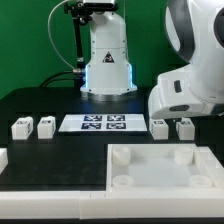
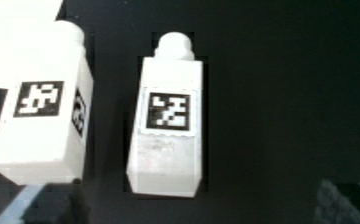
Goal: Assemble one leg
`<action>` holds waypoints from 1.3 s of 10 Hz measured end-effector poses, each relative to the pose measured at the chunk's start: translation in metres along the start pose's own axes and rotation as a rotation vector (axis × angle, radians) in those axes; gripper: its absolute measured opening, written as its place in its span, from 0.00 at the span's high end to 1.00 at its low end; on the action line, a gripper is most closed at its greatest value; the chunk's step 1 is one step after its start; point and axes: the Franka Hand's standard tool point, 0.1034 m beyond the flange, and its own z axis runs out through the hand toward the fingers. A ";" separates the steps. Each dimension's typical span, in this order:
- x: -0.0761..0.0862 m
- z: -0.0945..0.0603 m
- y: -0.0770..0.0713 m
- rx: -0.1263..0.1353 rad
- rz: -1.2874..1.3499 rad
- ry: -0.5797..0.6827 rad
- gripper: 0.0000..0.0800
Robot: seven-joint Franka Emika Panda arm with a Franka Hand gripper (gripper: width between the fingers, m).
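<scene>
1. Exterior view shows us the arm hanging over one leg and its twin. They stand just beside each other on the black surface, at the exterior view's right of the marker board.
2. We see a third leg and a fourth leg on the board's other side.
3. The tray-like top with corner sockets lies in front.
4. In the wrist view we look down on a leg, tag facing us, peg at one end. A neighbouring leg lies beside it, not touching.
5. The hand is released: its dark, blurred fingertips sit wide apart, grasping nothing.
</scene>
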 end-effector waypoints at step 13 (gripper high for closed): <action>0.006 0.040 -0.009 -0.027 0.022 -0.053 0.63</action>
